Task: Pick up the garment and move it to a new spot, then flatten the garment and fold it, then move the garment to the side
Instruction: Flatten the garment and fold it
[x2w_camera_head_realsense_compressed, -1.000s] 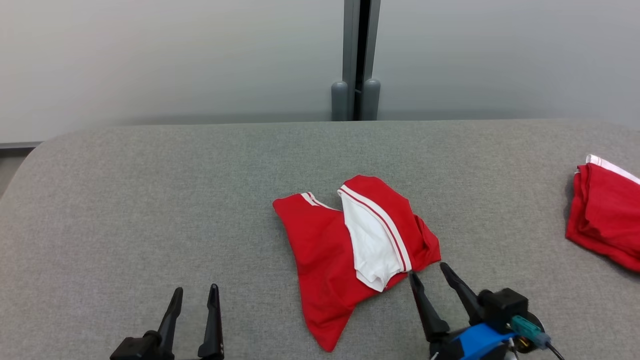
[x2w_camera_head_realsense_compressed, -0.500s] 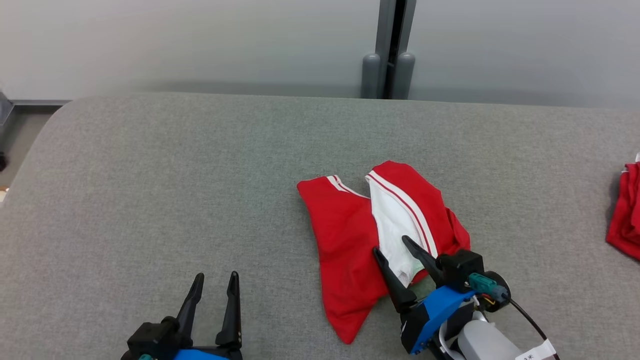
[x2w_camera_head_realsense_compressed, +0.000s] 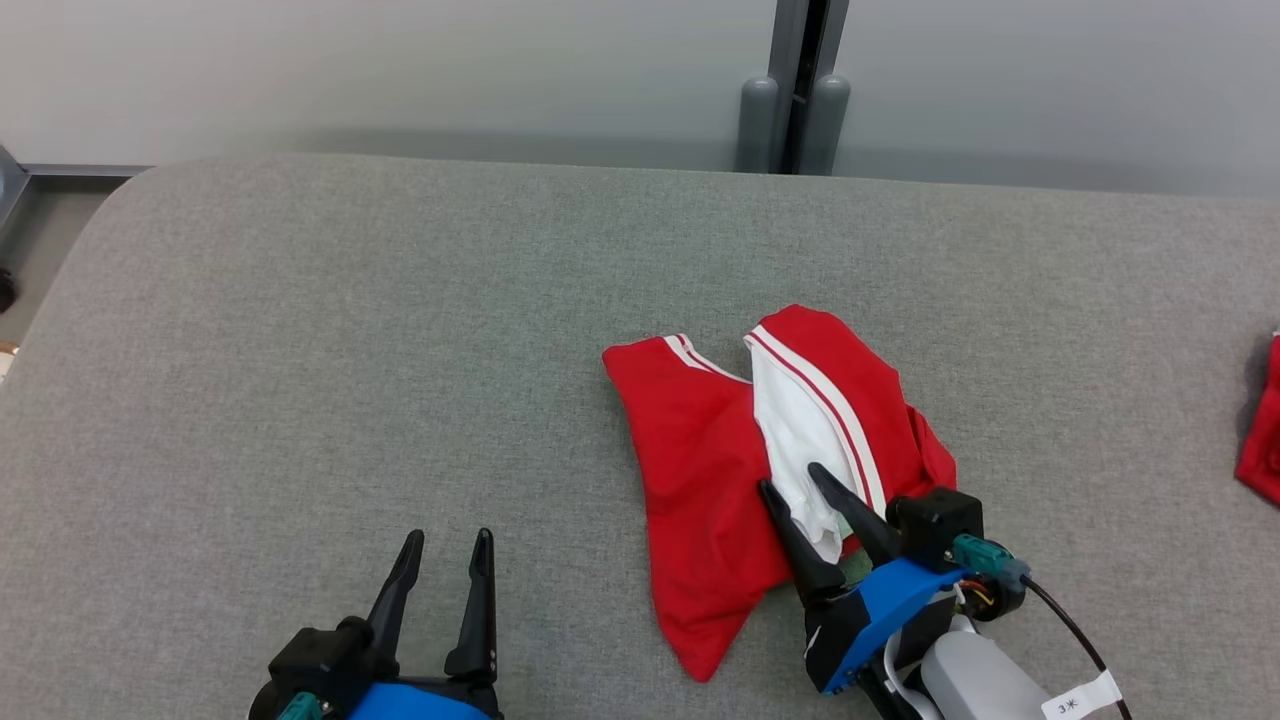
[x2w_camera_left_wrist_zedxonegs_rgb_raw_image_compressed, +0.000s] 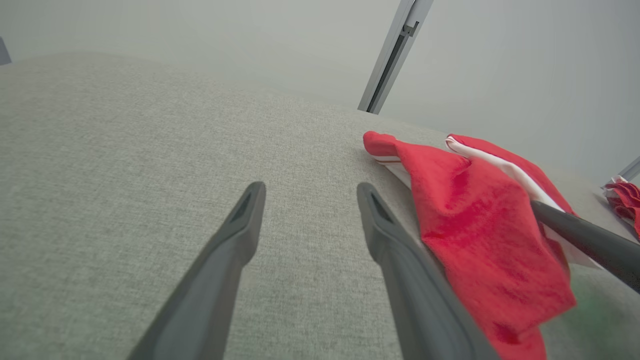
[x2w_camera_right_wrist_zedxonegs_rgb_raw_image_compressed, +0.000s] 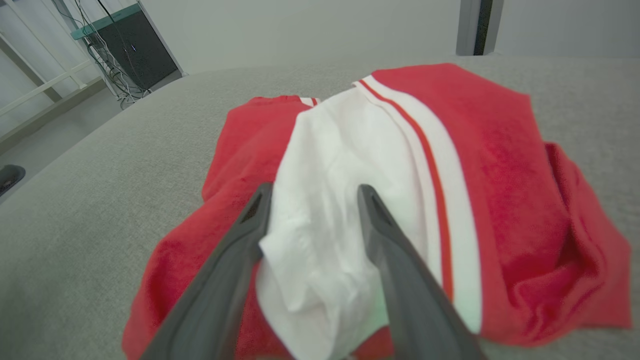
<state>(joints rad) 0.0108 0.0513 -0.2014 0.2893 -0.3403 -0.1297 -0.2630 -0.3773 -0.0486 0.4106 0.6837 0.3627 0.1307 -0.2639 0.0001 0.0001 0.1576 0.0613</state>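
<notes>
Your right gripper (x2w_camera_head_realsense_compressed: 789, 477) is now forward on the garment (x2w_camera_head_realsense_compressed: 700, 480), jaws apart around its near white fold (x2w_camera_head_realsense_compressed: 790, 430), way closer than your wide-open left gripper (x2w_camera_head_realsense_compressed: 450, 535).

right claw (x2w_camera_head_realsense_compressed: 789, 476) advanced from beside the garment (x2w_camera_head_realsense_compressed: 690, 450) onto its white fold (x2w_camera_head_realsense_compressed: 795, 440), jaws now straddling it

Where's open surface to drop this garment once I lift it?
Free: the broad grey surface left of the garment, beyond the left gripper; also the far strip behind it. Crowded: right side, with the right gripper and a second red cloth at the edge.
</notes>
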